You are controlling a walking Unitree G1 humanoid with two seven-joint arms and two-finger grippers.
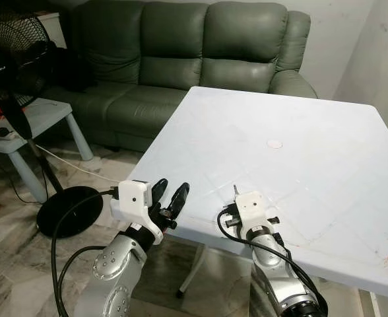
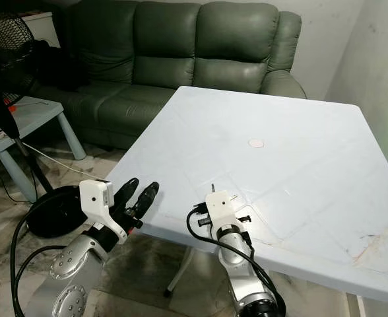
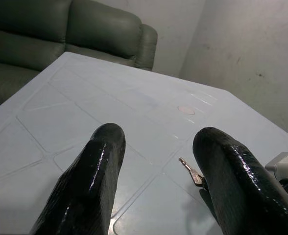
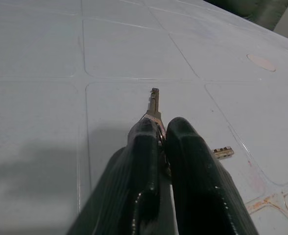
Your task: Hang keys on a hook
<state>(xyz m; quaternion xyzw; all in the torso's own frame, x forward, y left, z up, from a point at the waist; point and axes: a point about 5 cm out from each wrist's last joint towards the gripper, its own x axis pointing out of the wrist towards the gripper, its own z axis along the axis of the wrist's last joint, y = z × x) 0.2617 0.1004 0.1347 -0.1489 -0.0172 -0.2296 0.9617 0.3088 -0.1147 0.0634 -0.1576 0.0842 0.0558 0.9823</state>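
The keys [image 4: 155,104] are pinched between the two black fingers of my right gripper [image 4: 162,128], which is shut on them. One key tip sticks out forward beyond the fingertips, and a second key [image 4: 223,152] hangs out to the side. The gripper is low over the near part of the white table [image 1: 299,132]. From the head, the key tip [image 1: 235,189] shows just beyond the right wrist camera. My left gripper [image 1: 173,187] is open with nothing between its fingers, at the table's near left edge. The keys [image 3: 190,171] show to its right.
A green sofa [image 1: 194,53] stands behind the table. A black standing fan [image 1: 16,59] and a small white side table [image 1: 45,115] with a power strip are at the left, with cables on the floor. A wall [image 1: 379,59] is at the right.
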